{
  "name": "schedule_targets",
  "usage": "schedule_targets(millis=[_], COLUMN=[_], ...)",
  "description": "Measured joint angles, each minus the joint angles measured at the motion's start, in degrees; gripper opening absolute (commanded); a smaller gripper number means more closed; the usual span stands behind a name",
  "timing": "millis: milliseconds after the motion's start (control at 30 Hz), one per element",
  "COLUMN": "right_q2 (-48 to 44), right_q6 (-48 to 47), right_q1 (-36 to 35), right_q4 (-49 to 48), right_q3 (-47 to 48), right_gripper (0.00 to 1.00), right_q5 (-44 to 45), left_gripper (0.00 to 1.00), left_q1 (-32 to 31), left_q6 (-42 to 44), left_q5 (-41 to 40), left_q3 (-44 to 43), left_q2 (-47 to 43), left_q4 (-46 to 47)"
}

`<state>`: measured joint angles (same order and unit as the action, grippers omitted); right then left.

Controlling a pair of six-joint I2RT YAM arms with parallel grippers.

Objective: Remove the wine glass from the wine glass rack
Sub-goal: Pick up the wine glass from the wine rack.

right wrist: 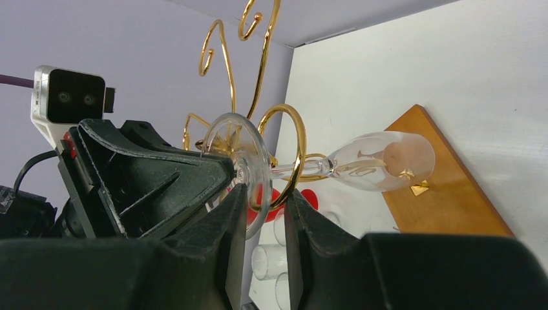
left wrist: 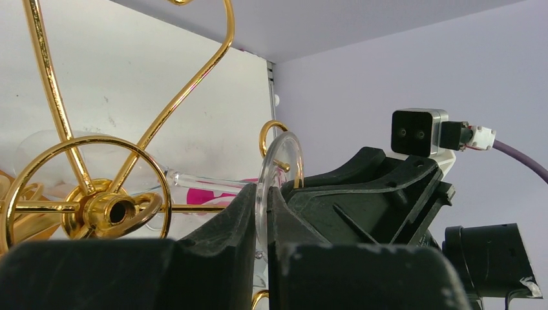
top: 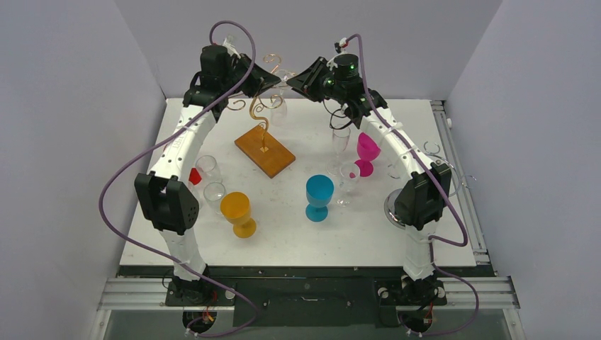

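The wine glass rack (top: 264, 152) is a gold wire stand with curled arms (right wrist: 223, 58) on a brown wooden base (right wrist: 446, 200), at the table's back middle. A clear wine glass (right wrist: 381, 161) hangs from one gold loop, its stem through the ring and its round foot (left wrist: 279, 174) outside it. My left gripper (left wrist: 263, 194) is shut on the rim of that foot. From the other side, my right gripper (right wrist: 265, 197) has the foot and the gold loop together between its fingers, one finger on each. Both grippers (top: 268, 81) (top: 294, 76) meet high at the rack's top.
An orange goblet (top: 237, 211), a blue goblet (top: 319, 197) and a magenta goblet (top: 366, 152) stand on the white table. Clear glasses stand at the left (top: 208, 168) and right of the middle (top: 341, 142). A chrome stand (top: 394, 205) sits behind my right arm.
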<state>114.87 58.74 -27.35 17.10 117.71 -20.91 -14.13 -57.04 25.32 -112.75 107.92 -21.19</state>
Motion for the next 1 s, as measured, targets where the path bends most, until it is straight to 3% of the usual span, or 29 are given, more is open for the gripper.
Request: schedule_targets(millis=[100,300,500,1000], right_q2=[0.0,0.0,0.0,0.0], right_q6=[0.1,0.3,-1.1,-1.0], right_q1=[0.0,0.1,0.7,1.5], right_q4=[0.0,0.0,1.2,2.5], right_q3=[0.0,0.0,0.0,0.0], right_gripper=[0.03,0.32,0.5,0.66], right_q5=[0.0,-0.1,0.4,0.5], left_gripper=[0.0,0.0,0.0,0.0], left_q1=[0.0,0.4,0.7,2.5], left_q6=[-0.7,-2.2,-3.2,-5.6], left_q5=[0.0,0.8,1.5,1.9], left_q3=[0.0,0.9,1.6,3.5], left_q2=[0.0,0.0,0.0,-0.1], left_q4=[0.0,1.2,2.7,5.8])
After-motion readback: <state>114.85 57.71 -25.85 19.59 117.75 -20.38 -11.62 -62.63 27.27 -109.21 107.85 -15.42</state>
